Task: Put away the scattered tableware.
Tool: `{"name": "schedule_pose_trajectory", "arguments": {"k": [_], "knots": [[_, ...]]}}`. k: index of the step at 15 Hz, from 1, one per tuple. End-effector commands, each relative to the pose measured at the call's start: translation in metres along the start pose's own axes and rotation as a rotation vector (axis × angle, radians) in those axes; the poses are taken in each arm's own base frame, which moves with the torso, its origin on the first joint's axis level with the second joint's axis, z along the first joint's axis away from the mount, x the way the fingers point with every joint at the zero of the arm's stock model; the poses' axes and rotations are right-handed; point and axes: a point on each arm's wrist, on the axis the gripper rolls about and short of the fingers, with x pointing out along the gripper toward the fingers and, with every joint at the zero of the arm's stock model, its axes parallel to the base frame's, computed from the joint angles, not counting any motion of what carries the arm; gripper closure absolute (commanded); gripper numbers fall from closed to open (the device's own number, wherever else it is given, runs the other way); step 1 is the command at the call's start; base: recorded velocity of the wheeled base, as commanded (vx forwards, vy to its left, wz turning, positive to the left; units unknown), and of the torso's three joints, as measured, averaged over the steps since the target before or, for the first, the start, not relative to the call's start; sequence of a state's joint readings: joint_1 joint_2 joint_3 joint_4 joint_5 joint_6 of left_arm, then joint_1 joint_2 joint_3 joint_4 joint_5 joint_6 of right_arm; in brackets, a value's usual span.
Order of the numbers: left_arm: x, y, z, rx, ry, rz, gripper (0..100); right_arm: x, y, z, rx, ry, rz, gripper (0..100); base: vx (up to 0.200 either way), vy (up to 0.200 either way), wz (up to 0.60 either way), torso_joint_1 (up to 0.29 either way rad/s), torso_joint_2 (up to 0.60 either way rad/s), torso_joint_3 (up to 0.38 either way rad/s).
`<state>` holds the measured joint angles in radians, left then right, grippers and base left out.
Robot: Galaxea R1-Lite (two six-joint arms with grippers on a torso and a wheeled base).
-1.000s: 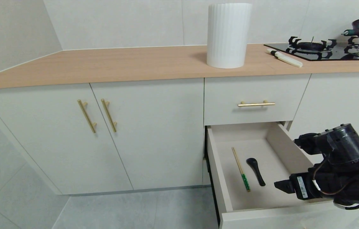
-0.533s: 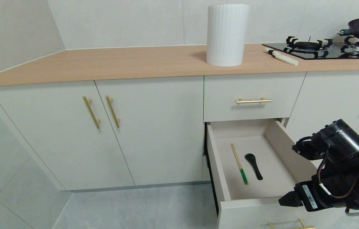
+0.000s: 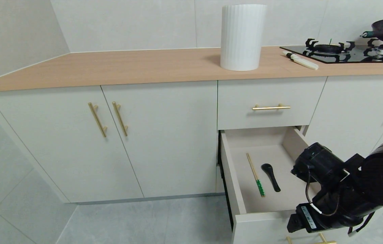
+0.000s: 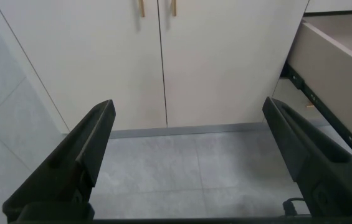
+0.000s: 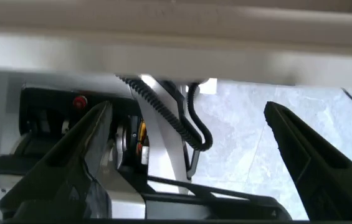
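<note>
Looks like the close-the-drawer step, judging by the layout. Could go wrong by shoving the open drawer (image 3: 232,176) too hard and sending the chopsticks (image 3: 255,174) and black spoon (image 3: 271,177) sliding to the far end. Could also snag a spread finger on the brass handle (image 3: 327,242) of the drawer front, or pinch one against the shut drawer above if pushing from the top edge. Might clip the drawer's right wall with the wrist hanging over it. Might also leave the job half done: spotted a pale-handled knife (image 3: 301,61) out on the wooden counter (image 3: 127,67), beside the hob (image 3: 344,56) and right of a white ribbed canister (image 3: 243,37). Found the right gripper (image 3: 295,224) low at the near right corner of the drawer, just at the front panel; cannot tell whether touching or apart. Read its fingers (image 5: 70,168) as spread wide, pinching nothing. Same for the left gripper (image 4: 188,102): spread wide, empty, facing the floor and the cabinet doors (image 4: 225,56) left of the drawer, well apart from the tableware. Located chopsticks and spoon on the drawer floor, side by side and apart, chopsticks to the left, both lying near-to-far.
</note>
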<state>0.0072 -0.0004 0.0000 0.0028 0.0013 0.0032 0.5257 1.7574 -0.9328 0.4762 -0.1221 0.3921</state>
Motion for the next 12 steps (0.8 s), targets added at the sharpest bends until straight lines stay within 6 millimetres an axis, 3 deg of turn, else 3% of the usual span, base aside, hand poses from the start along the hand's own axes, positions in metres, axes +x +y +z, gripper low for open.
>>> {"name": "schedule_pose_trajectory", "arguments": {"k": [1,7,12], "knots": [[0.0,0.0,0.0,0.0,0.001,0.001,0,0.01,0.002,0.003,0.001,0.026,-0.013,0,0.0,0.0,0.0,0.0,0.0,0.0],[0.0,0.0,0.0,0.0,0.001,0.001,0,0.013,-0.001,0.009,0.024,-0.034,-0.064,0,0.0,0.0,0.0,0.0,0.0,0.0],[0.0,0.0,0.0,0.0,0.001,0.001,0,0.021,-0.003,0.032,0.076,-0.15,-0.066,0,0.0,0.0,0.0,0.0,0.0,0.0]]}}
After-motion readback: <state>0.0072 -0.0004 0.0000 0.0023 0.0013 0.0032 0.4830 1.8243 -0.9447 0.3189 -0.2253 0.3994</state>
